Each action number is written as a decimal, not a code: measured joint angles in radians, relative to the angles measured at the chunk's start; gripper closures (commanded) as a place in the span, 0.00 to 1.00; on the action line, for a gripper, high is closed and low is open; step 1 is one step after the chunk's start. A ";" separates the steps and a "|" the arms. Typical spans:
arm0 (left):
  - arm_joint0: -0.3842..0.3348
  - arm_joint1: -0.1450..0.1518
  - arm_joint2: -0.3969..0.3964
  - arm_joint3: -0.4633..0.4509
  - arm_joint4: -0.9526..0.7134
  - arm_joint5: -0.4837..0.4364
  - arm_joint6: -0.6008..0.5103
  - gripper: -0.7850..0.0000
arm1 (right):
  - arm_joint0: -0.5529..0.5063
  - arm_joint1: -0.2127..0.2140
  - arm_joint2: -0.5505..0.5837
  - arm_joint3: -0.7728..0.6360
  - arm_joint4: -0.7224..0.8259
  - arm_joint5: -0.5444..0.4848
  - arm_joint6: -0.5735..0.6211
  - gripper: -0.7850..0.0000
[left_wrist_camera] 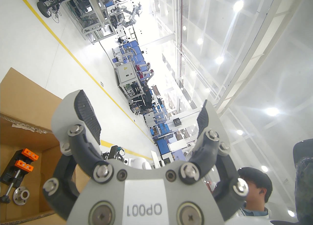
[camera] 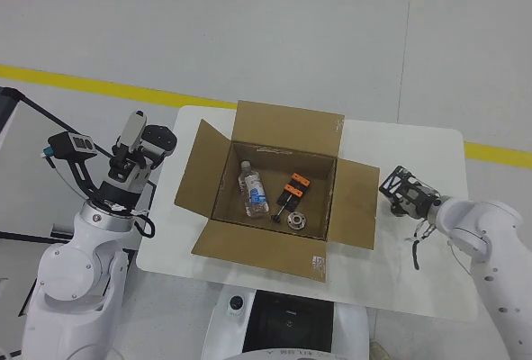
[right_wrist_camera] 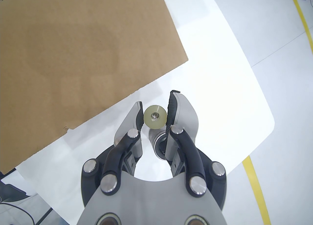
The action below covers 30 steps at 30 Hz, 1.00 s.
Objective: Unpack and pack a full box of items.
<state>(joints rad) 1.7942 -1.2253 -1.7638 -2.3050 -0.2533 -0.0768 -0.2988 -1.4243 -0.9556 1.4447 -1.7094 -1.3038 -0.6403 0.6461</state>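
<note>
My right gripper (right_wrist_camera: pixel 156 100) sits over the white table (camera: pixel 401 270), just beside the right-hand flap of the cardboard box (camera: pixel 288 126). Its fingers are clenched around a small round part (right_wrist_camera: pixel 155 117), a pale disc with a bolt head in its middle (a roller perhaps, though I cannot make out exactly what the piece is). One pad presses against the disc's rim. The other looks to be touching as well, but the gap there is too fine for me to be sure. The part is outside the box, over the table.

My left gripper (left_wrist_camera: pixel 144 103) is at the opposite side of the box, near the left flap. It is turned upward toward the ceiling, its fingers spread wide with nothing between them.

The box stands in the middle of the table with all four flaps folded outward. Three things lie on its floor. A clear water bottle (camera: pixel 253 189) lies toward the left wall. A black clamp (camera: pixel 292 189) with orange blocks lies near the bottle but apart from it, toward the right. A metal flange (camera: pixel 294 220) rests just beside the end of the clamp's screw handle, on the side of the box nearer to me.
</note>
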 measured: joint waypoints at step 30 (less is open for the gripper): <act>0.000 0.000 0.000 0.000 0.000 0.000 0.000 0.00 | -0.056 0.018 0.158 -0.170 0.071 0.059 -0.002 1.00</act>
<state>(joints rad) 1.7942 -1.2253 -1.7638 -2.3050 -0.2533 -0.0768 -0.2988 -1.4799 -0.9372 1.6023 -1.8798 -1.2329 -0.5810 0.6440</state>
